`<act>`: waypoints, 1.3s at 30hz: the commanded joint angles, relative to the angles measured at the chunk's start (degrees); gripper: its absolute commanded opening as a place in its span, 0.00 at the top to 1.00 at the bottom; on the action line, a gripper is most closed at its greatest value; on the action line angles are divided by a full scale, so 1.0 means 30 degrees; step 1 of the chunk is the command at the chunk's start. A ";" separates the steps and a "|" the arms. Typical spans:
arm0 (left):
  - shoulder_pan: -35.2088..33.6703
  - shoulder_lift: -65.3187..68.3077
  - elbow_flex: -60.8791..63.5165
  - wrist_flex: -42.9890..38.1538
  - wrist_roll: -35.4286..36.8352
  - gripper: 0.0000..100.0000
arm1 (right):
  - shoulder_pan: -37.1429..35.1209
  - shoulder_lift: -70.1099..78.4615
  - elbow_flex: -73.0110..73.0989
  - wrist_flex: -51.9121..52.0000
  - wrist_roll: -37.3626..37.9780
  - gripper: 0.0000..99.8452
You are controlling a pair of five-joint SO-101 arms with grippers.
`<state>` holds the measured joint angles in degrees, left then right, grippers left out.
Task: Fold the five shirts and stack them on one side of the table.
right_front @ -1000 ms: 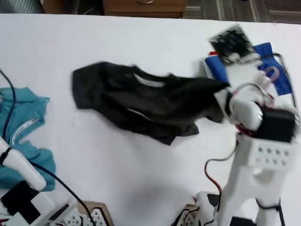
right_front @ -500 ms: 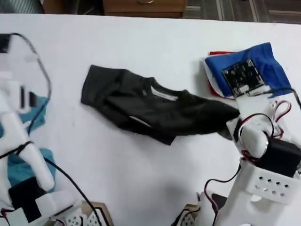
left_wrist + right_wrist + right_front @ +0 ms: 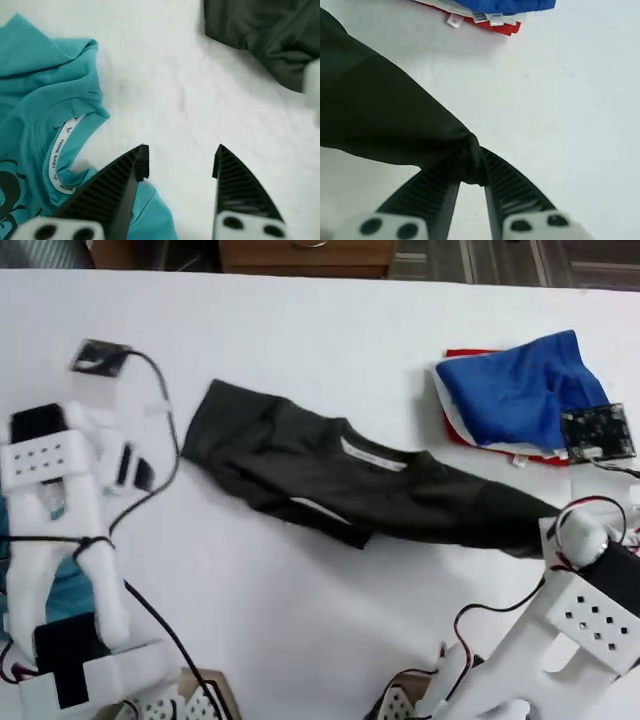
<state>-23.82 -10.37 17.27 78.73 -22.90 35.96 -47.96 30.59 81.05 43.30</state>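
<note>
A folded stack sits at the far right of the white surface (image 3: 330, 330). A blue shirt (image 3: 515, 385) lies on top, and white and red edges (image 3: 492, 24) stick out beneath it with small tags showing. A strip of bare surface separates this stack from the black shirt (image 3: 340, 485). A teal shirt (image 3: 45, 100) lies loose and rumpled at the left edge, collar label up. In the high view the left arm (image 3: 55, 500) and its black cable (image 3: 165, 410) cover most of it. Wooden furniture (image 3: 305, 255) stands beyond the far edge.

The left gripper (image 3: 181, 152) is released, its jaws spread wide. It hovers over bare surface just beside the teal shirt's collar, with a corner of the black shirt farther off. The right arm (image 3: 580, 610) rises from the near right corner, and its wrist hides the last bit of the black shirt's right end.

The black shirt lies unfolded across the middle of the surface. It is drawn out in a long slant from far left toward near right. Its left part is broad and creased, with a fold doubled under along the near edge. The neck opening faces up and shows a pale label (image 3: 375, 455). Toward the right it narrows to a bunched tail, and the right gripper (image 3: 471, 175) is clenched on that tail, the cloth gathered into a small knot between its jaws.
</note>
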 commanded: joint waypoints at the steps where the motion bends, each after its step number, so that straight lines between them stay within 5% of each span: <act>1: 0.0264 -0.0440 0.0396 -0.0850 0.0205 0.77 | 0.1480 -0.0601 -0.0059 -0.0396 -0.0908 0.98; 7: -0.0352 -0.0645 0.0161 -0.0908 0.0205 0.77 | -0.0542 -0.0542 -0.0059 -0.0015 -0.1846 0.94; 13: -0.1993 -0.0645 -0.0601 -0.0762 0.0791 0.77 | -0.6549 -0.0484 -0.0117 0.0982 -0.2374 0.74; 18: -0.3722 -0.0615 -0.1363 -0.0176 0.0850 0.77 | -1.1795 0.0982 -0.1875 -0.0718 -0.5949 0.79; 26: -0.5919 -0.0615 -0.1890 0.0996 0.0733 0.77 | -1.8242 1.1004 -0.8381 -0.2945 -0.7971 0.80; 39: -0.7209 -0.0645 -0.1978 0.1788 0.0703 0.77 | -2.1465 2.7297 -2.1304 -0.4381 -0.7971 0.72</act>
<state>-44.22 -10.37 13.58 83.74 -20.70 -26.99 25.98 -24.35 68.92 19.82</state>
